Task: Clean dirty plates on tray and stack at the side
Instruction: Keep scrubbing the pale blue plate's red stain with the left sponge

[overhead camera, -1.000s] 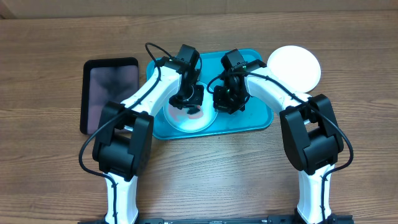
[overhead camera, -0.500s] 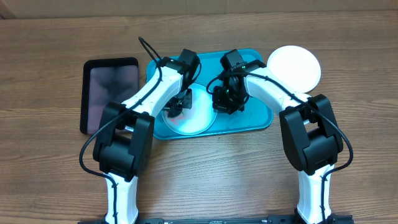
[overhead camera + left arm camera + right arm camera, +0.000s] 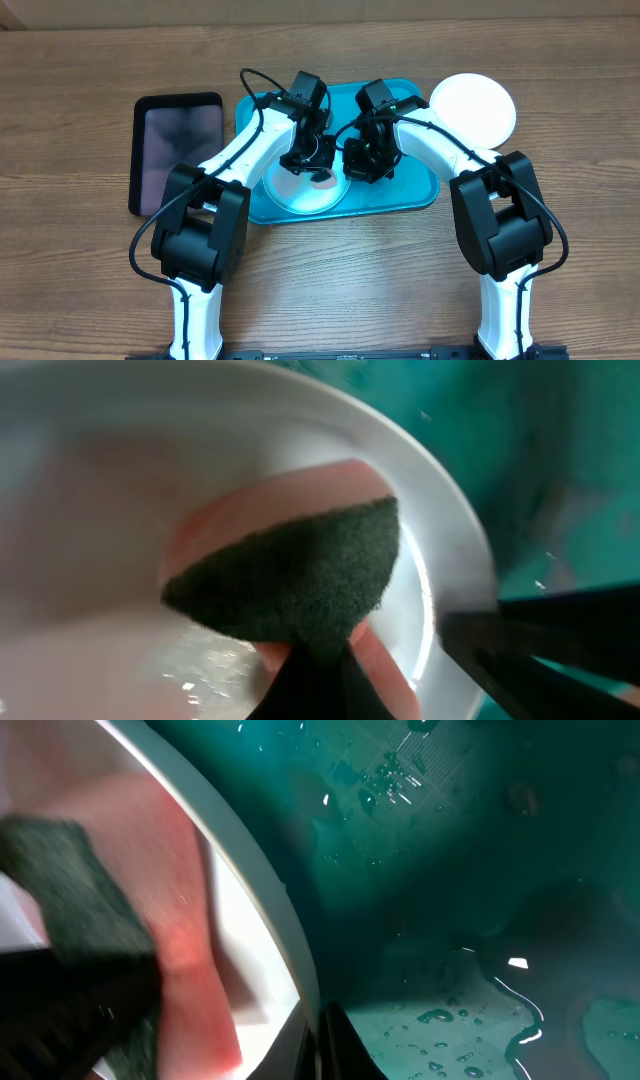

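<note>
A pale mint-blue plate point(image 3: 298, 196) lies on the turquoise tray point(image 3: 415, 180), at its front left. My left gripper point(image 3: 318, 166) is shut on a pink sponge with a dark green scrub pad point(image 3: 290, 575) and presses it onto the plate's inside point(image 3: 90, 550) near its right rim. My right gripper point(image 3: 362, 165) is shut on the plate's right rim point(image 3: 268, 890), its jaws point(image 3: 318, 1042) pinching the edge. The sponge also shows in the right wrist view point(image 3: 190, 945). A white plate point(image 3: 473, 108) lies on the table just past the tray's back right corner. The lime-green-rimmed plate is not distinguishable.
A black rectangular tray point(image 3: 178, 150) lies left of the turquoise tray. The turquoise tray floor point(image 3: 480, 920) is wet with droplets. The table is brown wood. Both arms cross over the tray's middle, close together.
My left gripper swept the sponge to the plate's left side and back to its right side. My right gripper kept its hold on the rim and stayed put.
</note>
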Controlling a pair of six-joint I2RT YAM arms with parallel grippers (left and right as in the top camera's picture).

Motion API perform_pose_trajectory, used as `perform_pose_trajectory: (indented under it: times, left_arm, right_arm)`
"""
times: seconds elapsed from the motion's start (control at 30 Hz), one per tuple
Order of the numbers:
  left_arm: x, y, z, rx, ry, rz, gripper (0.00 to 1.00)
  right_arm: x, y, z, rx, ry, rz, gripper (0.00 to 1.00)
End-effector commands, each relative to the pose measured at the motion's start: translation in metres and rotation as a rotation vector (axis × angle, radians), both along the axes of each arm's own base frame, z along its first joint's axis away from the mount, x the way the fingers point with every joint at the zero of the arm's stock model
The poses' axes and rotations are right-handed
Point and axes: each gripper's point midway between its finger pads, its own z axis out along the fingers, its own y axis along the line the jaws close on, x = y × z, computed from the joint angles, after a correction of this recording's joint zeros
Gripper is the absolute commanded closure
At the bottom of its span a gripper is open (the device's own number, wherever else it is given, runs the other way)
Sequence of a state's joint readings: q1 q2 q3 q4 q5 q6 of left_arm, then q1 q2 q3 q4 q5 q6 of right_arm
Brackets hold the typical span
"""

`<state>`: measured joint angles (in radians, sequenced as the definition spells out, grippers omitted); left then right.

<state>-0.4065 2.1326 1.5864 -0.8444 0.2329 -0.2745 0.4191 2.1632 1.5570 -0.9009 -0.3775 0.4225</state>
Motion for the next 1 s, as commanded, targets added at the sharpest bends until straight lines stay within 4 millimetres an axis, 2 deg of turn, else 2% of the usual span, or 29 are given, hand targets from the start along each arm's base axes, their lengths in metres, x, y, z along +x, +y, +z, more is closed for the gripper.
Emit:
perform_pose_trajectory:
  times: [0.0,0.1,0.17,0.33,0.43,0.53,0.63,0.77,0.9,0.97]
  left_arm:
    - [0.008,0.03,-0.016,0.172,-0.031,0.077,0.96]
    - [0.006,0.05,-0.017,0.277,-0.036,0.107,0.96]
    - [0.002,0.072,-0.016,0.394,-0.034,0.154,0.96]
    - [-0.011,0.105,-0.01,0.571,-0.014,0.207,0.95]
    - [-0.021,0.115,-0.007,0.623,0.019,0.229,0.96]
    - [-0.029,0.116,-0.006,0.636,0.049,0.223,0.96]
    - [-0.037,0.099,-0.008,0.57,0.093,0.152,0.96]
    - [-0.047,0.047,-0.015,0.319,0.148,-0.021,0.96]
    - [-0.047,0.0,-0.016,0.131,0.139,-0.042,0.96]
    - [-0.042,-0.005,-0.018,0.157,0.094,-0.057,0.96]
  right_arm:
    - [0.004,0.004,0.006,0.016,-0.013,0.002,0.96]
    - [0.004,0.004,0.006,0.016,-0.014,0.002,0.96]
    - [0.004,0.004,0.006,0.016,-0.014,0.002,0.96]
    - [0.004,0.004,0.006,0.016,-0.013,0.002,0.96]
    - [0.004,0.004,0.006,0.016,-0.014,0.002,0.96]
    - [0.004,0.004,0.006,0.016,-0.013,0.002,0.96]
    - [0.004,0.004,0.006,0.016,-0.013,0.002,0.96]
    - [0.004,0.004,0.006,0.016,-0.013,0.002,0.96]
    - [0.004,0.004,0.006,0.018,-0.012,0.002,0.96]
    - [0.003,0.005,0.006,0.027,-0.008,0.003,0.96]
